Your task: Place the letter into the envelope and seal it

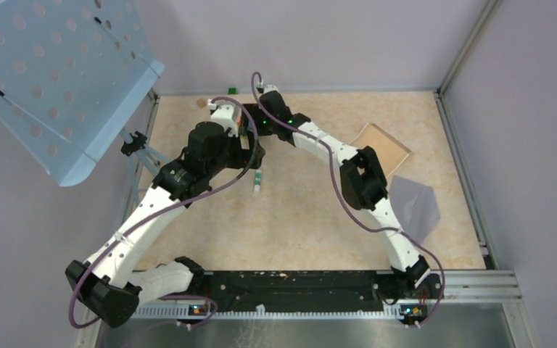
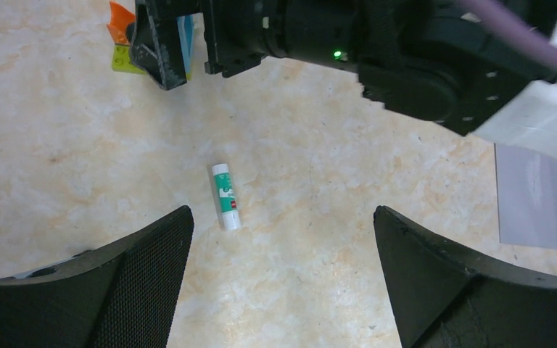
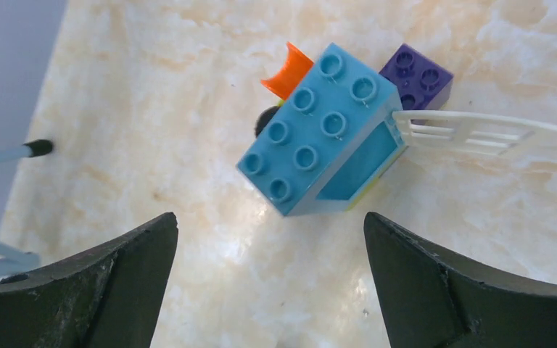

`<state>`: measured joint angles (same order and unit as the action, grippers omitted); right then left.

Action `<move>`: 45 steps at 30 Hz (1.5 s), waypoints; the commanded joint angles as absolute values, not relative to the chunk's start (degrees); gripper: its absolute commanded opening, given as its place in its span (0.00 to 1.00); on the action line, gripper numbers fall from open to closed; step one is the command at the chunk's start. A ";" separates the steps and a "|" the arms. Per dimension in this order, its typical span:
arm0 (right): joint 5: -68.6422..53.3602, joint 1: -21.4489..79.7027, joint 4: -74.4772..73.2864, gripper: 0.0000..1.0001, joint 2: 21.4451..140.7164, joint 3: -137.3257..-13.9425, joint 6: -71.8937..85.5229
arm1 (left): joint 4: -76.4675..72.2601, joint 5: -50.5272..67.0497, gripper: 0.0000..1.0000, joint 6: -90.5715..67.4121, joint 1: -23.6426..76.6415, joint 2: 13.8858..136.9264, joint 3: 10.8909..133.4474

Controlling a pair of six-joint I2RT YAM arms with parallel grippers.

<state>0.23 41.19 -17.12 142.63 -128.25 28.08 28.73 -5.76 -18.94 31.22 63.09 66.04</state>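
The grey envelope [image 1: 415,204] lies flat at the right of the table, its flap spread open; its corner also shows in the left wrist view [image 2: 535,199]. Just behind it lies the pale tan letter [image 1: 384,148]. Both arms reach toward the back middle, well away from both papers. My left gripper [image 2: 281,214] hangs open over bare table with nothing between its fingers. A white, green-labelled glue stick [image 2: 225,196] lies just ahead of its left finger. My right gripper [image 3: 270,221] is open and empty, hovering close in front of a blue block cluster [image 3: 326,130].
A purple block [image 3: 417,72], an orange piece [image 3: 288,69] and a white fence piece [image 3: 471,130] are attached to the cluster. A perforated light-blue panel [image 1: 58,72] overhangs the back left corner. Walls close the back and right sides. A small green object [image 1: 232,90] sits at the back wall.
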 commanded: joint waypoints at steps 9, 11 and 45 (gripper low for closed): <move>7.77 38.10 -22.81 0.99 112.82 -105.63 21.81 | 26.34 -2.63 0.99 -20.00 30.68 61.10 65.83; 10.90 36.77 -24.97 0.99 107.73 -99.88 19.69 | 26.12 -1.98 0.99 -20.57 30.65 61.11 65.16; 22.15 21.13 -18.98 0.43 105.93 -72.91 10.54 | 25.37 5.03 0.99 -23.92 28.86 63.45 64.01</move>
